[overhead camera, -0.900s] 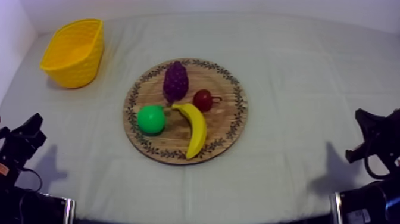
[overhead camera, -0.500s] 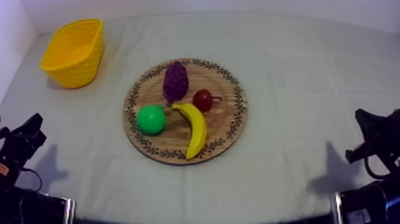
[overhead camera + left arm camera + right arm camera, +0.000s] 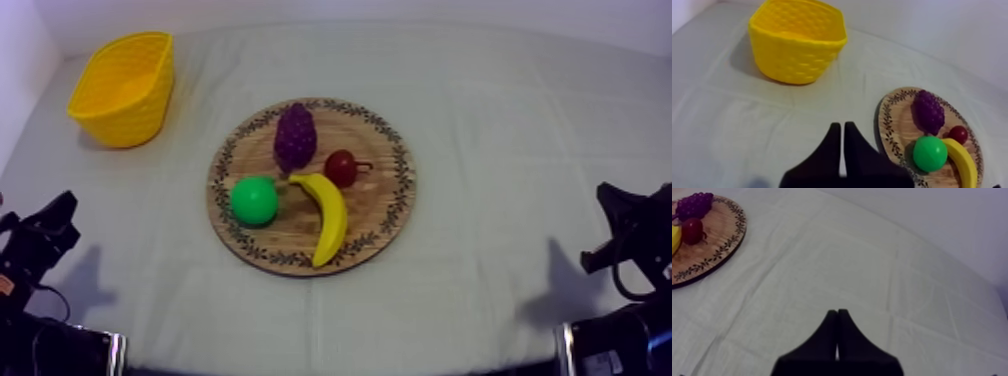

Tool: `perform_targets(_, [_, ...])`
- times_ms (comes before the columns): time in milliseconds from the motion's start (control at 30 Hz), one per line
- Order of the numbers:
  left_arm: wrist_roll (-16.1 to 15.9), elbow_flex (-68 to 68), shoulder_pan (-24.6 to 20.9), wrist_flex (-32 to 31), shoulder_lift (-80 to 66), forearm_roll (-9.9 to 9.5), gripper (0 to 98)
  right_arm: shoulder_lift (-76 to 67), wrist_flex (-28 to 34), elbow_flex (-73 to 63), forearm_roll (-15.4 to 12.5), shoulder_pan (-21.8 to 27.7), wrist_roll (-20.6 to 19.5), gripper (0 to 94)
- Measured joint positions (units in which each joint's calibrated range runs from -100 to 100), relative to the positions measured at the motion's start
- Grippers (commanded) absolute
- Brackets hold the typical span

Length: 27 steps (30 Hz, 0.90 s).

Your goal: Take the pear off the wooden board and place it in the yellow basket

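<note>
- Left gripper: fingers pressed together into a narrow wedge, holding and touching nothing. It hangs over bare cloth, well apart from the wooden board, on the basket's side of it.
- Right gripper: fingers likewise pressed together and empty, well apart from the board on the side away from the basket.
- Pear: lies on the board near the rim that faces my left arm, just beside the banana. The bunch of grapes and the small red fruit share the board.
- Yellow basket: stands upright off the board, well apart from it, on my left arm's side.
- Step in hand, by my judgement: the pick has not begun, and the reach toward the pear is due.
- Next move, by my judgement: the left arm is better placed. Its fingers must spread wide for the round pear and come down over it without nudging the banana.
</note>
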Motion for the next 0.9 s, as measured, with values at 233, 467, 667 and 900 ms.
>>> perform_targets(233, [-6.62,-2.52,2.2,-1.75,7.95,7.85,0.0,0.0,0.0,0.0,0.0,0.0,0.04,0.2])
perform_targets(467, [-12.38,-11.53,3.36,1.67,18.59,13.73,0.0,0.0,0.0,0.0,0.0,0.0,0.04,0.2])
perform_targets(667, [-13.28,-22.98,4.65,10.34,29.24,14.46,0.0,0.0,0.0,0.0,0.0,0.0,0.04,0.2])
perform_targets(900, [-12.11,-35.34,5.44,21.19,42.82,14.11,0.0,0.0,0.0,0.0,0.0,0.0,0.01,0.2])
